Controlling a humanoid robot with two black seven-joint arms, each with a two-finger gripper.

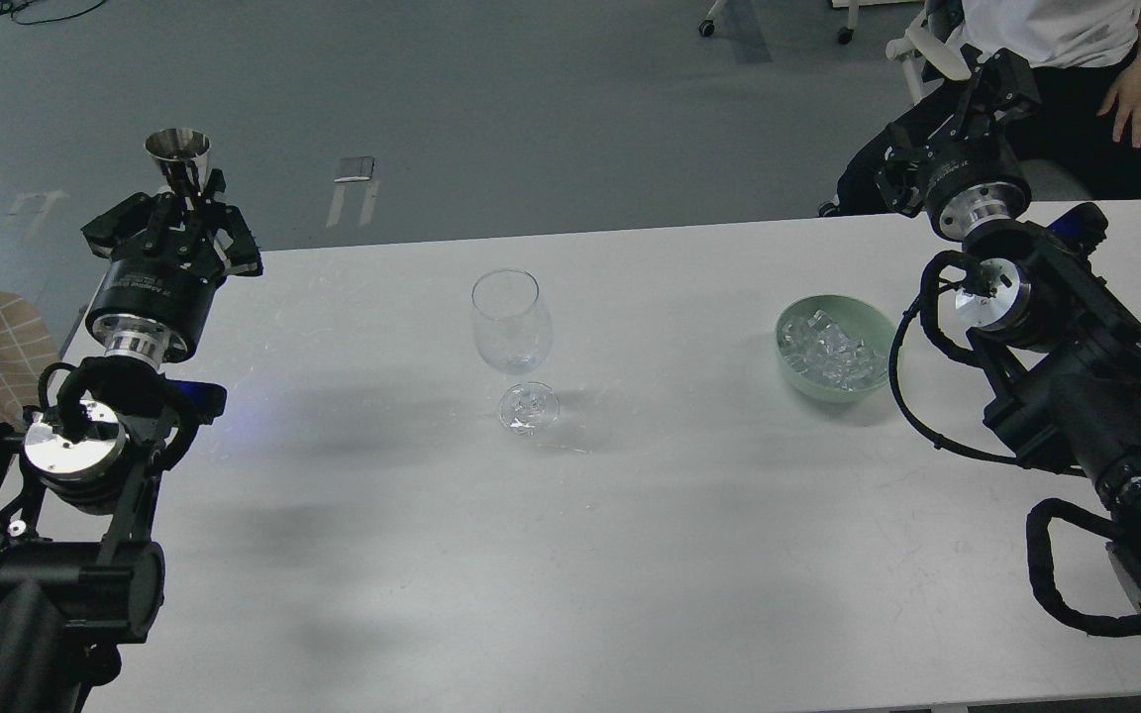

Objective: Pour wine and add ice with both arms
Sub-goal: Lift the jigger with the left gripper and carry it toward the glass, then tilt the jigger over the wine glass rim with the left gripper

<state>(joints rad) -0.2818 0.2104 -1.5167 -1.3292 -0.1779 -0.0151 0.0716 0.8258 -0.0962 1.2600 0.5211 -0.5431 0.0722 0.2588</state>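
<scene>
— Two arms over one white table [630, 555]; what do you hold?

— Left gripper [177, 213] clamps a shiny steel jigger [177, 155], upright; its wine I can't see. Right gripper [986, 84]: wide open, empty.

— Advice?

— Tip slowly over the thin, clear wine glass [512, 332] mid-table. Glassy ice [828, 347] heaps in the matte green bowl [790, 364] right of it.

Both arms [85, 436] are matte black with shiny silver ring joints, looping ribbed black cables and clawed ends.
</scene>
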